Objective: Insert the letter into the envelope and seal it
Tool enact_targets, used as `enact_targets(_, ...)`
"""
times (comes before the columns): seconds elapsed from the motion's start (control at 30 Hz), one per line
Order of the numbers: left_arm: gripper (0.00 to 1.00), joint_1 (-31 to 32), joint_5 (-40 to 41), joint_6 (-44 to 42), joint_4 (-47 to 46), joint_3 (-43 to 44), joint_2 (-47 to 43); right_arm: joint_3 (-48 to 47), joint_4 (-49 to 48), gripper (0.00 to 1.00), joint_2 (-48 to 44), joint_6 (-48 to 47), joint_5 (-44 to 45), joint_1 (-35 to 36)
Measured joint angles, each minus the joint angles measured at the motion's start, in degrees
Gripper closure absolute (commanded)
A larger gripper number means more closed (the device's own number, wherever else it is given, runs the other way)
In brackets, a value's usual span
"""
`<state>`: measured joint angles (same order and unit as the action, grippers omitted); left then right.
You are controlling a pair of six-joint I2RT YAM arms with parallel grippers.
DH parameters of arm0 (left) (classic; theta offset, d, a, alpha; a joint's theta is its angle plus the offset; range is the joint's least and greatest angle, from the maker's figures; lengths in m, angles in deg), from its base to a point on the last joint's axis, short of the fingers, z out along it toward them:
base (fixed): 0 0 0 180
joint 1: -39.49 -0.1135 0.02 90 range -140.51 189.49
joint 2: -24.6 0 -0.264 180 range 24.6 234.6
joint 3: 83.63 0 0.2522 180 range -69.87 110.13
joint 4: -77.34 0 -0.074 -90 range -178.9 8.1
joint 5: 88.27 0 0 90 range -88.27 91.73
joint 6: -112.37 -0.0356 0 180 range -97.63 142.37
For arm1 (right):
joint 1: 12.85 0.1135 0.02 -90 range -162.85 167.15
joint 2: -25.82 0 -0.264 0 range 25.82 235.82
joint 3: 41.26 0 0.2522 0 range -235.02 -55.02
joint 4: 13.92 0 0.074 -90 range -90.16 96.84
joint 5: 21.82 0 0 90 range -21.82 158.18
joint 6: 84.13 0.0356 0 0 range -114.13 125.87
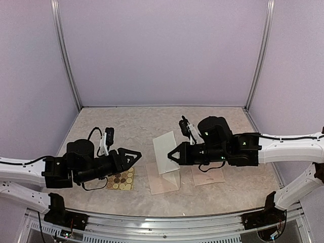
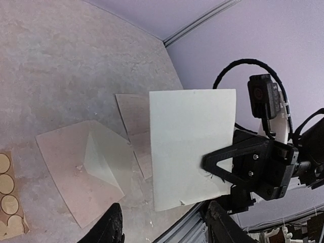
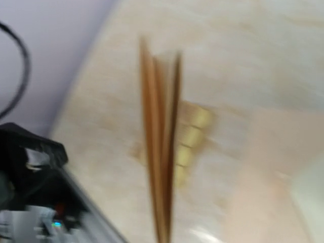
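letter (image 1: 165, 151): cream paper, smooth, matt.
envelope (image 1: 163, 181): pinkish-beige paper, matt.
sticker sheet (image 1: 120, 179), lower left: tan paper backing, round stickers faintly glossy.
table (image 1: 126, 126): mottled stone-look top, matt.
left gripper (image 1: 135, 154), right gripper (image 1: 171, 155): black plastic, matt.
corner rails (image 1: 65, 55): pale metal, satin.

Motion blur is smearing the right wrist view: the cream rectangular paper letter (image 3: 159, 152) is showing only as a brownish edge-on streak. In the left wrist view, the sheet of round gold stickers (image 2: 7, 202), far left of the letter, is running off the frame; the black left claw (image 2: 164, 225), below it, is being cropped.
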<state>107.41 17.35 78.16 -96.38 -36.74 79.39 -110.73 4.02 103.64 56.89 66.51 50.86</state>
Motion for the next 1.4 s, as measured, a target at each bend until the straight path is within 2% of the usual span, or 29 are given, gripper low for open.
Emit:
enact_targets(0.2, 0.48, -4.24, -4.15, 5.07, 0.22, -4.02, 5.44, -0.04, 9.20, 1.00, 3.39, 0.09, 1.53, -2.14)
enact_targets(0.4, 0.49, -5.66, -7.82, 6.80, -1.38, -4.31, 11.19, -0.04, 12.48, 1.00, 7.45, -0.50, 0.35, -4.48)
enact_targets(0.8, 0.53, -5.86, -11.45, 7.41, -7.21, -4.59, 24.68, 0.55, 13.42, 1.00, 10.38, -2.73, -0.35, -9.29)
enact_targets(1.27, 0.54, -6.19, -11.76, 6.25, -7.50, -1.79, 34.47, 1.03, 14.21, 1.00, 15.15, -4.98, -1.07, -11.13)
enact_targets(1.4, 0.58, -6.23, -11.76, 5.40, -7.72, -0.92, 36.35, 1.03, 14.67, 1.00, 16.33, -5.16, -1.07, -11.13)
